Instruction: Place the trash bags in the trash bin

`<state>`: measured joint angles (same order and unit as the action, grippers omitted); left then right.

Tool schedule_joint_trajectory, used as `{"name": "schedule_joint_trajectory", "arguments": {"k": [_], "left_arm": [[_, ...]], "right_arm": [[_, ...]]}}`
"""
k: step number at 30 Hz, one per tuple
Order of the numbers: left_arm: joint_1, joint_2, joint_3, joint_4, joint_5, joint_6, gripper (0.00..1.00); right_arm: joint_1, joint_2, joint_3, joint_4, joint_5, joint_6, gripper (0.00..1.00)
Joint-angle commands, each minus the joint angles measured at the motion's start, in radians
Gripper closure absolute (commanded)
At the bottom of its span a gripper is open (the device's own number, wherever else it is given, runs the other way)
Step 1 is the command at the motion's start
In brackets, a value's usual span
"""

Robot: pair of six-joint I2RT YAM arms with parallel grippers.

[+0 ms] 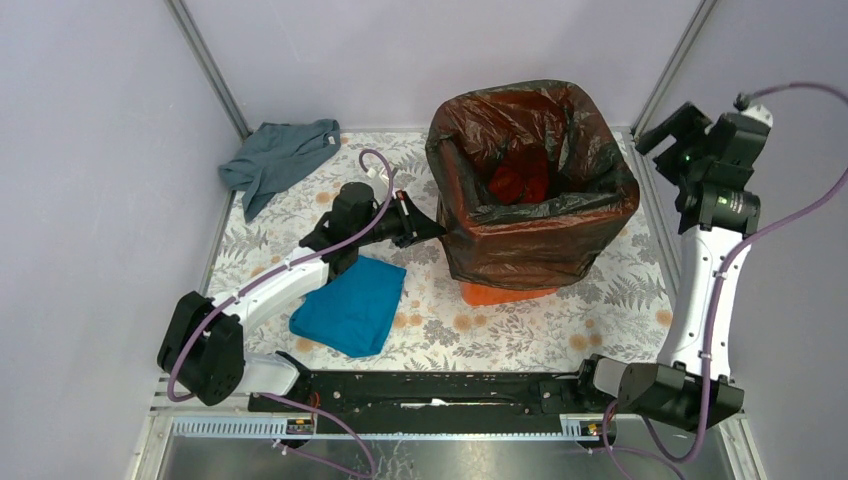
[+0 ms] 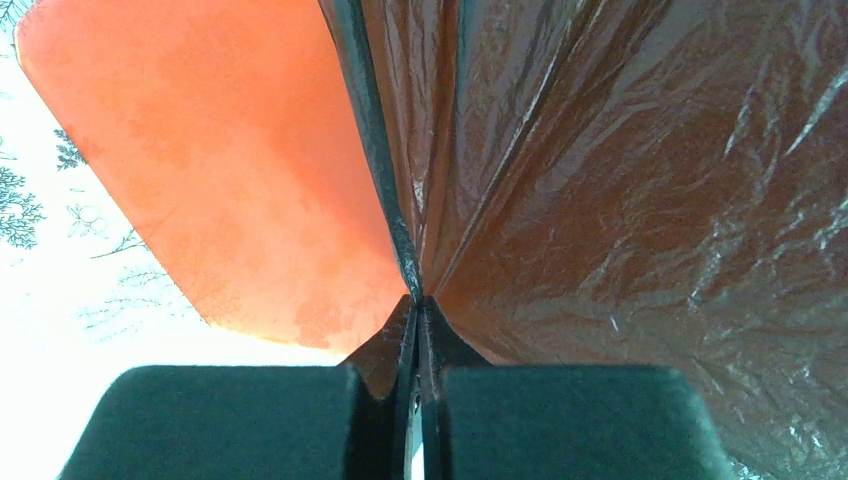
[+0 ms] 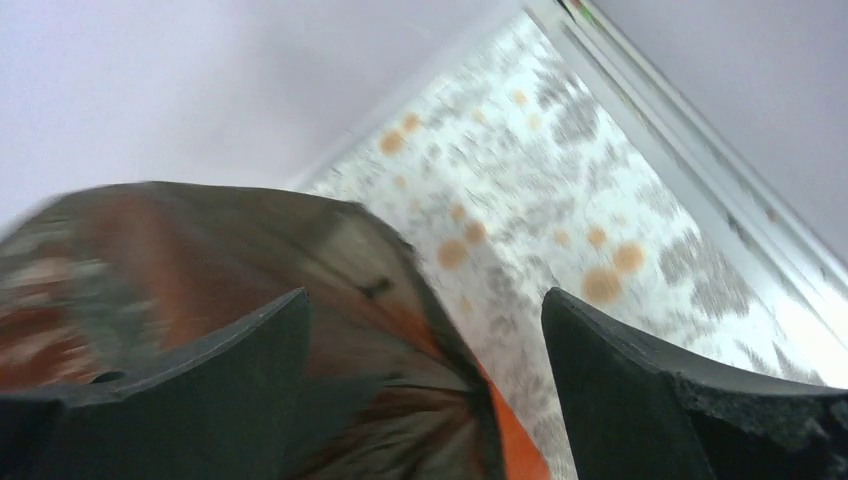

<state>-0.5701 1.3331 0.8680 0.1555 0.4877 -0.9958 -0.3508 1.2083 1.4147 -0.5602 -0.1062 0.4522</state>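
Orange plastic: we saw the trash bin (image 1: 500, 293) standing upright at the far centre of the table, a little right of the middle. A dark, glossy trash bag (image 1: 540, 230) was inside it, with its mouth folded over the rim and draped down all the outer walls. Only the bin's near bottom corner and a patch of its inside showed bare.

The left gripper (image 1: 437, 228) was at the bin's left wall, low down, with the arm reaching in from the near left. In the left wrist view we saw its jaws pressed together on a fold of the bag (image 2: 650, 200), the film pinched right at the fingertips (image 2: 418, 305). The bare bin wall (image 2: 220, 150) lay just left of that pinch.

The right gripper (image 1: 662, 128) was up high at the far right, clear of the bin and touching nothing. In the right wrist view we saw its jaws spread wide (image 3: 425, 300), with nothing between them. The bagged bin (image 3: 180, 260) was below and to its left, but blur hid the detail.

Elsewhere, a grey cloth (image 1: 280, 155) lay at the far left corner. A blue cloth (image 1: 352, 305) lay near left, under the left arm. Both were on the floral table cover (image 1: 620, 300), apart from the bin.
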Motion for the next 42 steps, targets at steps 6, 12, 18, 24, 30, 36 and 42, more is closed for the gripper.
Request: {"name": "schedule_joint_trajectory", "arguments": {"k": [6,12,18,24,30,36,42], "left_arm": [[0.001,0.012,0.013,0.047,0.035,0.005,0.96],[0.001,-0.005,0.034,0.036,0.052,0.01,0.94],[0.0,-0.021,0.044,0.029,0.048,0.003,0.92],[0.0,-0.048,0.053,0.011,0.037,0.001,0.89],[0.0,-0.054,0.066,-0.005,0.03,0.007,0.78],[0.0,-0.062,0.066,-0.015,0.027,0.019,0.64],[0.001,-0.072,0.047,-0.014,0.03,0.023,0.63]], "right_arm": [[0.406,0.13,0.372,-0.155,-0.129,-0.244,0.08],[0.697,0.297,0.478,-0.261,0.011,-0.349,0.19],[0.798,0.485,0.574,-0.238,0.149,-0.36,0.29],[0.832,0.622,0.561,-0.249,0.243,-0.318,0.35],[0.833,0.511,0.469,-0.175,0.206,-0.28,0.26],[0.832,0.465,0.725,-0.386,0.284,-0.306,0.08],[0.833,0.311,0.628,-0.483,0.242,-0.28,0.0]]}}
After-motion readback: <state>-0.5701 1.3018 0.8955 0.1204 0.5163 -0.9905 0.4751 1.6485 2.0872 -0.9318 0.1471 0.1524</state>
